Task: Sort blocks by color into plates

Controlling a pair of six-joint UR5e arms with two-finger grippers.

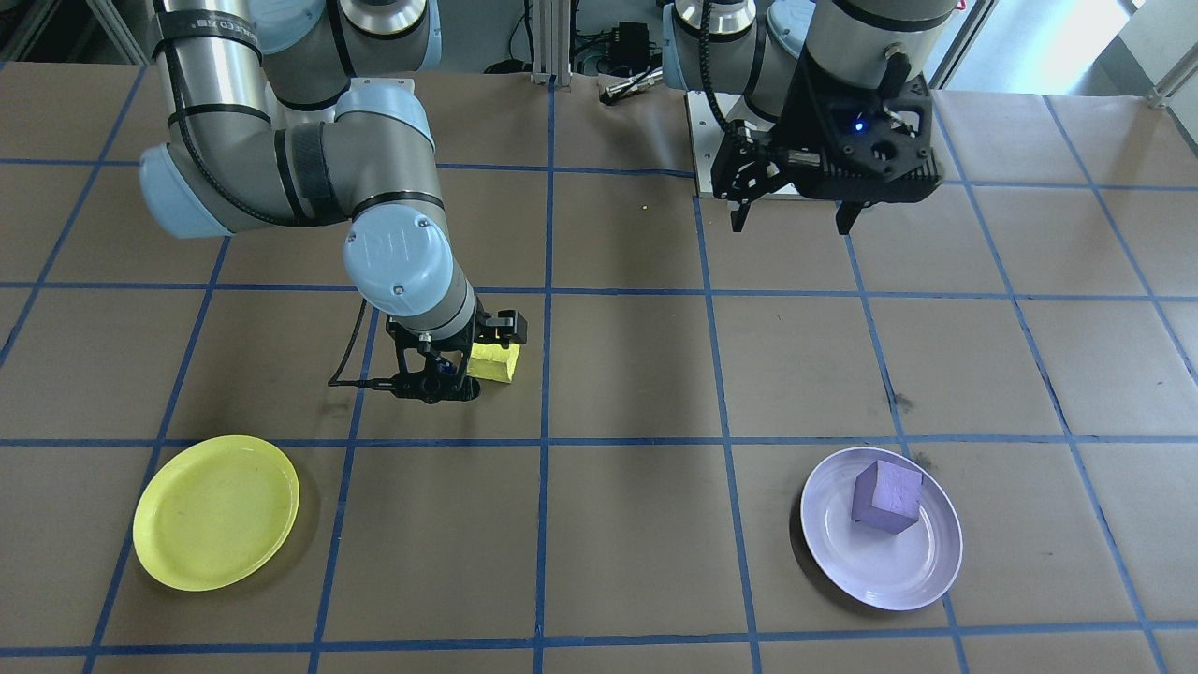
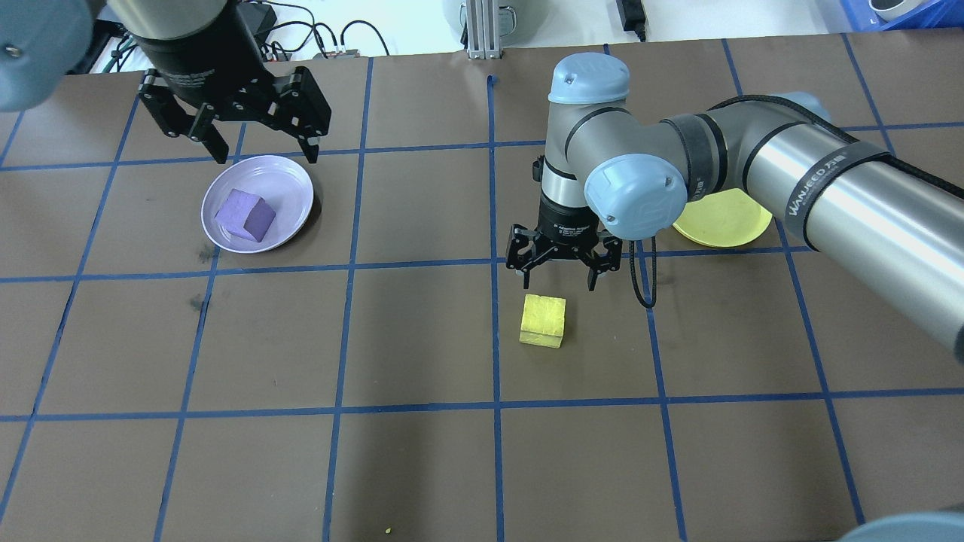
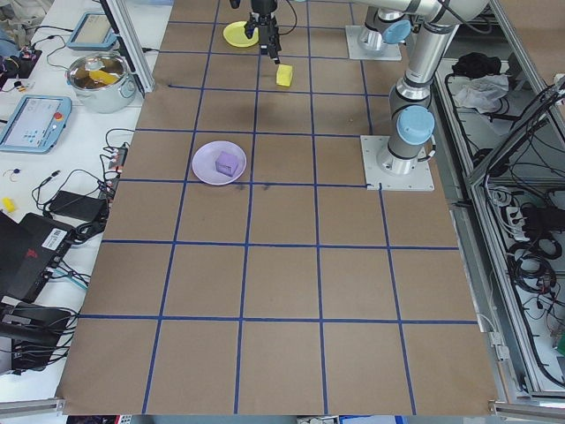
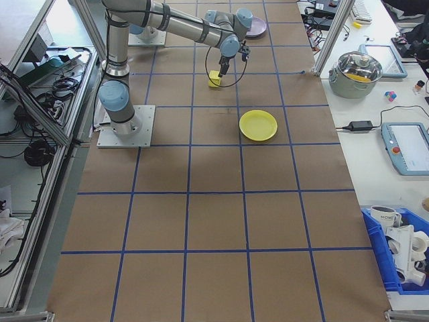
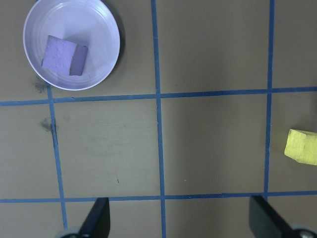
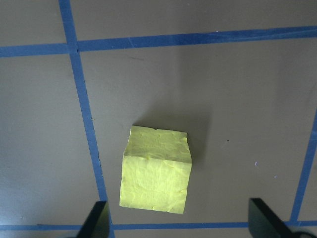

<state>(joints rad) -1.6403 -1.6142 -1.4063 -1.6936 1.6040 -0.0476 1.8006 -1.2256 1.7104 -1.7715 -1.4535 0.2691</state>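
The yellow block (image 2: 542, 320) lies on the brown table near its middle. My right gripper (image 2: 559, 284) hangs open just above it; in the right wrist view the yellow block (image 6: 156, 171) sits ahead of the open fingers, nearer the left one. The purple block (image 2: 245, 214) rests inside the lavender plate (image 2: 294, 188). High above the table, my left gripper (image 2: 267, 158) is open and holds nothing. The yellow plate (image 1: 215, 524) has nothing in it and is partly hidden behind the right arm in the overhead view.
Blue tape lines grid the table. Each arm's base plate (image 3: 397, 163) is bolted at the robot's side. Side benches hold a metal pot (image 4: 362, 70), tablets and cables. A blue bin (image 4: 402, 251) with a white mug stands beyond the table's right edge.
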